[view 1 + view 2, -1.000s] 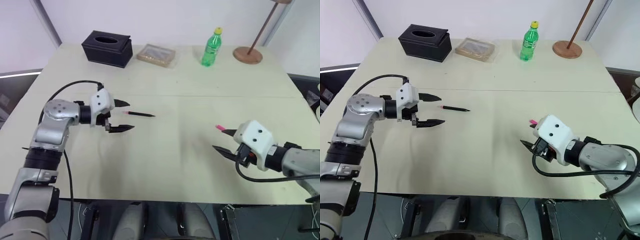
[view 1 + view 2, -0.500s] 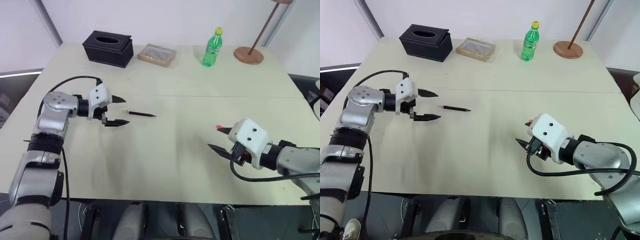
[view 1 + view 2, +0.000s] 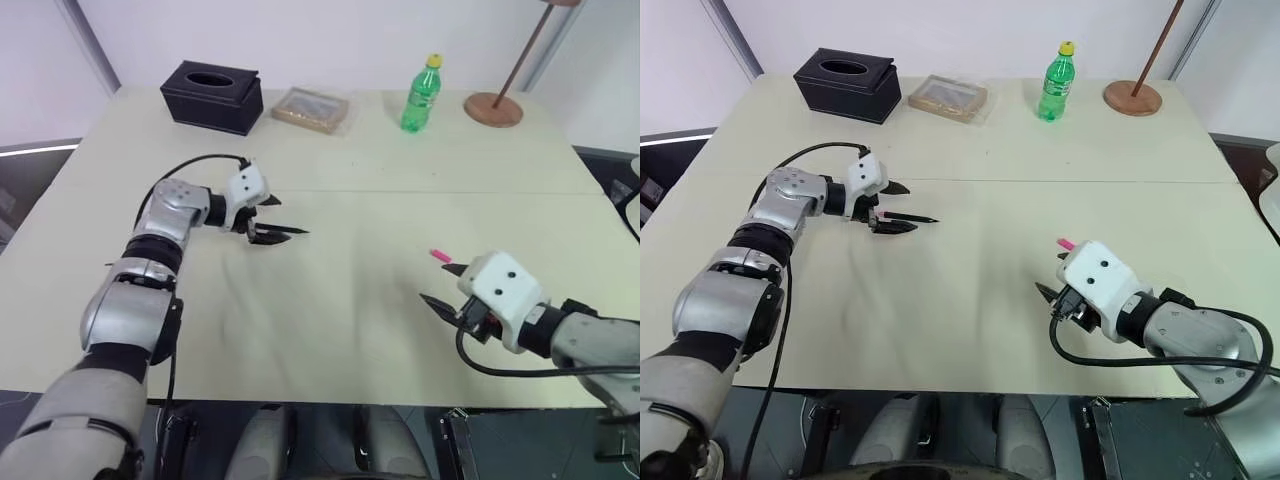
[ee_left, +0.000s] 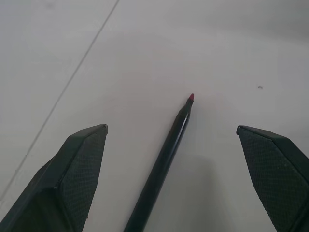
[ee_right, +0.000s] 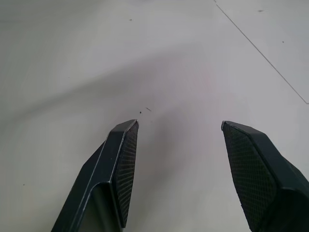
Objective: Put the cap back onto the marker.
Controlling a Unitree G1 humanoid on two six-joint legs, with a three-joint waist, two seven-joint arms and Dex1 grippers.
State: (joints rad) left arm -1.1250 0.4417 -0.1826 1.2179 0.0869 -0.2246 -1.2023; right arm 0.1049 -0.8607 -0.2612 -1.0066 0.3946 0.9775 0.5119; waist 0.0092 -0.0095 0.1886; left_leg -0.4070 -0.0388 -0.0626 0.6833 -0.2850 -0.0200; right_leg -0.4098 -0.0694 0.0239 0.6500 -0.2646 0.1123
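I see my left gripper (image 4: 171, 159) spread wide astride the marker (image 4: 164, 162), not clamping it. My right gripper (image 5: 176, 159) is parted and empty, just beside the cap (image 3: 440, 256).

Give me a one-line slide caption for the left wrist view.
Open left gripper straddling the uncapped marker lying on the table.

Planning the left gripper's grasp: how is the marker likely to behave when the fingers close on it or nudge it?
The marker is a thin, round, glossy black stick lying flat on the table, so it probably rolls sideways if nudged. Its sheen suggests it may slip between the fingers. It looks stiff and light, likely lifting without bending.
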